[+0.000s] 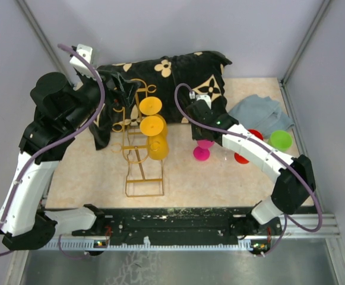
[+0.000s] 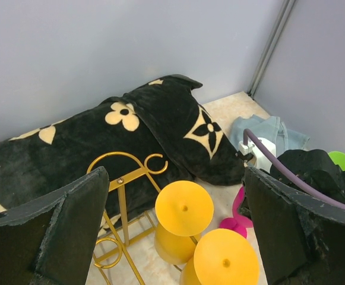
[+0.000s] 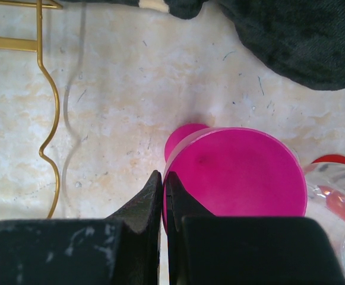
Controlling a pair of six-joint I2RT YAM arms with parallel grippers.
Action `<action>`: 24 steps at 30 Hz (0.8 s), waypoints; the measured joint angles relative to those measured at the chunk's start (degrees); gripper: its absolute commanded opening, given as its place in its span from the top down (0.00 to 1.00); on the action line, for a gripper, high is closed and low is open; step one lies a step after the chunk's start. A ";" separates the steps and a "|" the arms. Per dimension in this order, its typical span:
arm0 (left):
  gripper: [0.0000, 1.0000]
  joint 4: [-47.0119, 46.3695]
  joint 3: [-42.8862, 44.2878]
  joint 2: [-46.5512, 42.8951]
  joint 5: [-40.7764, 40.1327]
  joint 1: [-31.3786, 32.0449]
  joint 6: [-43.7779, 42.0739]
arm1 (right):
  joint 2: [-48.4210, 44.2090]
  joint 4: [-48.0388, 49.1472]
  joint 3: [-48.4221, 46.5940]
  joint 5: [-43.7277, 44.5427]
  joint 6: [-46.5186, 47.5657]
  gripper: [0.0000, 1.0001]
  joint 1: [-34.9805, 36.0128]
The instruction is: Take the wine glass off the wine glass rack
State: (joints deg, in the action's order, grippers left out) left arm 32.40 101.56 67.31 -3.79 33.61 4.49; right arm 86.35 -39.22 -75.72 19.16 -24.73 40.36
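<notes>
The gold wire wine glass rack [image 1: 142,173] stands on the table, also in the left wrist view [image 2: 122,178]. Two yellow wine glasses [image 1: 153,126] hang in its rails, bases up [image 2: 184,208]. My left gripper [image 1: 122,95] is open and empty, its fingers [image 2: 47,231] spread wide above the rack's scrolled back end. My right gripper [image 1: 203,133] is to the right of the rack, low over the table. It is shut [image 3: 164,185] on the rim of a magenta wine glass [image 3: 237,173], which also shows in the top view [image 1: 202,153].
A black floral cloth [image 1: 178,71] lies along the back, under the rack's far end. A grey cloth [image 1: 261,113] is at the back right. A red glass [image 1: 246,145] and a green one [image 1: 281,139] stand by the right arm. Walls close in on the left, right and back.
</notes>
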 measured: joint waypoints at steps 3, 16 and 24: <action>0.00 0.00 0.00 -0.02 0.20 -0.02 0.02 | 0.04 -0.17 0.37 -0.20 -0.26 1.00 0.24; 0.00 0.13 0.00 0.07 0.94 -0.02 0.04 | 0.04 -1.64 1.84 0.79 -1.42 0.72 0.39; 0.00 0.20 0.00 0.09 1.36 -0.02 0.04 | 0.04 -3.89 0.15 0.44 -1.49 0.67 0.39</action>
State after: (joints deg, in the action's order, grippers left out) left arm 32.60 101.56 67.40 -2.44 33.58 4.54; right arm 86.39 -43.11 -75.57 19.59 -26.22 40.75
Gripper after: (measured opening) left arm 0.998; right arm 0.325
